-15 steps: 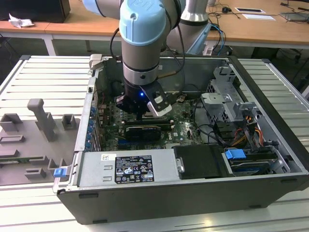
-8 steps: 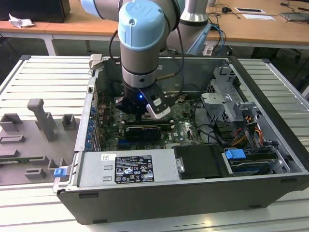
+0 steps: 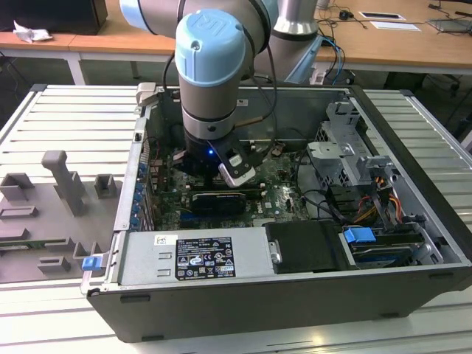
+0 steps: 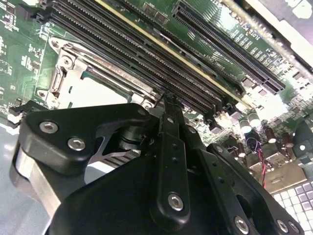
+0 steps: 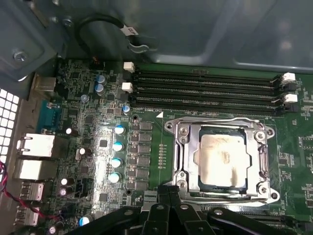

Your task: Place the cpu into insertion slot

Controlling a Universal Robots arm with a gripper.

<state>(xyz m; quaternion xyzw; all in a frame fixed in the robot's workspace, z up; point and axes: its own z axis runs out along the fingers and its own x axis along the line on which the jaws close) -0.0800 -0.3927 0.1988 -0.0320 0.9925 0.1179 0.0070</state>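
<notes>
Tool (image 4: 166, 105) hangs low inside the open computer case (image 3: 295, 295), its black linkage closed down to a narrow tip, and nothing can be seen held in it. Going from the biggest thing down: the case sits on the ribbed counter (image 3: 66, 110) and holds the green motherboard (image 5: 88, 147), which spreads beneath the tool. On the board, just beyond the tool's tip, lie the long memory slots (image 5: 205, 90), and between them and the tool is the insertion slot (image 5: 178, 147), a square socket with a metal frame. Inside that frame the cpu (image 5: 222, 159) already lies flat, silver top up, seated square within the opening and just ahead of the tool's tip in the first wrist view. By my reading the placing step is at or near its end, with the chip down in the socket and the tool clear of it or barely off it. Any move now calls for a straight, gentle path so nothing drags across the chip or catches the frame.
</notes>
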